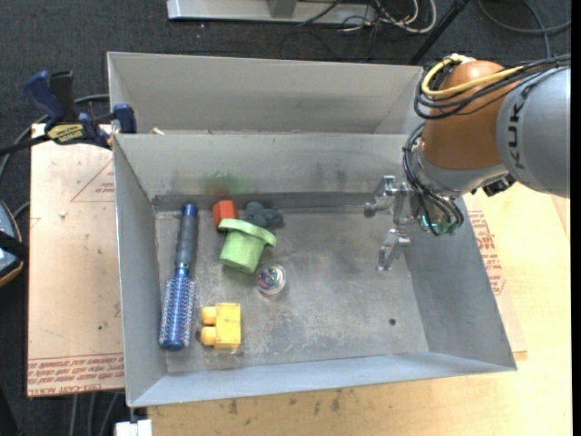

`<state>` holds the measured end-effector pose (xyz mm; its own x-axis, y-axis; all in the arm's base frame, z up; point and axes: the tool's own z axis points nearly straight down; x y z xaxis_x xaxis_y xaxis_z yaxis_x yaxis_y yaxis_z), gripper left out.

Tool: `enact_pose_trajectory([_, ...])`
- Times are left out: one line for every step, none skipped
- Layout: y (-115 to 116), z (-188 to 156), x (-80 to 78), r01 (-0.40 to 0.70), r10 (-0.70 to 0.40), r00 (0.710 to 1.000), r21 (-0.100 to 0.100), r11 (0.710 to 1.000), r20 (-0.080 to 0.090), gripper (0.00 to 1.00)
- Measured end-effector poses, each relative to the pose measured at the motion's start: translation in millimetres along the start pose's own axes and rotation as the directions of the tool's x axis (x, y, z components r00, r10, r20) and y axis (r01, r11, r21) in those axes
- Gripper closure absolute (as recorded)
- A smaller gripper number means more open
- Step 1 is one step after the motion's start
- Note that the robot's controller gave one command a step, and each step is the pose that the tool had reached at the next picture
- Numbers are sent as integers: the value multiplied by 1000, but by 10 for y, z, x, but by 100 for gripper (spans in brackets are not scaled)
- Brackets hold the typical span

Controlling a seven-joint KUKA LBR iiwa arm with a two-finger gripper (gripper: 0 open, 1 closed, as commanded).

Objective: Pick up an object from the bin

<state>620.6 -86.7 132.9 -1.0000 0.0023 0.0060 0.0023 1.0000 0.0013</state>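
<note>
My gripper (382, 232) hangs over the bare right part of the bin floor, open, with nothing between its two metal fingers. The closest loose things lie well to its left. A small shiny clear ball (270, 280) rests near the bin's middle. Just above it a light green cup (243, 244) lies tipped on its side. A dark blue-grey lump (263, 214) and a small orange-red block (223, 212) sit behind the cup near the back wall.
A blue hairbrush (180, 282) lies lengthwise along the left wall, bristle end toward the front. A yellow toy brick (222, 325) sits beside its head at the front left. The arm enters from the right, above the bin's right wall.
</note>
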Motion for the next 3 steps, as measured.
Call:
enact_pose_trajectory([697,39,-22,52,-52,999,-3,999,7,0])
enact_pose_trajectory([1526,-56,40,21,-21,1000,-4,1000,9,0])
enact_pose_trajectory([2051,550,111,263,-263,965,2,965,14,0])
